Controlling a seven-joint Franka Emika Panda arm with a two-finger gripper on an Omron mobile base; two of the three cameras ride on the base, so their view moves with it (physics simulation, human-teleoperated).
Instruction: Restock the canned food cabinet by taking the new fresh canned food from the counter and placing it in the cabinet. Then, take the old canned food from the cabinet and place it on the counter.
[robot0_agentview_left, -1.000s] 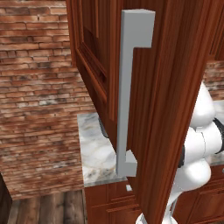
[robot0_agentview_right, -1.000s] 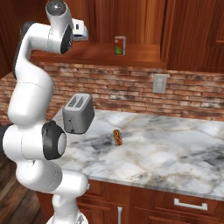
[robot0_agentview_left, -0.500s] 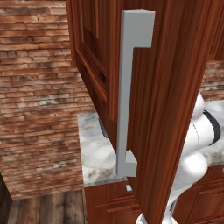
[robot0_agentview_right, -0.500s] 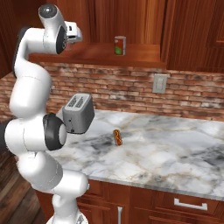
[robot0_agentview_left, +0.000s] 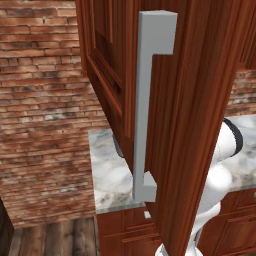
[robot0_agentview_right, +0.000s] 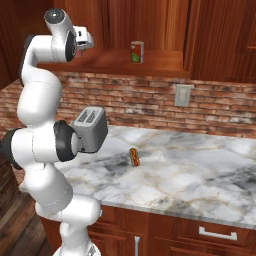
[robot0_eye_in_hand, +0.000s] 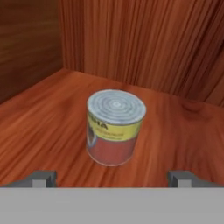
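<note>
A squat red can (robot0_eye_in_hand: 114, 127) with a yellow band and a ribbed grey lid stands upright on the cabinet's wooden shelf (robot0_eye_in_hand: 39, 127). My gripper (robot0_eye_in_hand: 112, 177) is open, tilted down toward the can and a little short of it, and the fingertips (robot0_eye_in_hand: 43, 177) hold nothing. In the right base view a different can (robot0_agentview_right: 137, 51) stands mid-shelf in the cabinet (robot0_agentview_right: 150, 22), with my gripper (robot0_agentview_right: 90, 41) well to its left. The marble counter (robot0_agentview_right: 200, 175) lies below. The cabinet's open door (robot0_agentview_left: 200, 115) with its grey bar handle (robot0_agentview_left: 145, 100) stands close in front.
A silver toaster (robot0_agentview_right: 90, 129) stands on the counter near my arm. A small orange-red item (robot0_agentview_right: 134, 156) lies on the marble. A wall outlet (robot0_agentview_right: 182, 95) sits in the brick backsplash. Drawer units (robot0_agentview_right: 215, 232) run below the counter.
My hand has moved slightly, closing in on the can, and the upper arm has swung. The can has stayed in place on the shelf.
</note>
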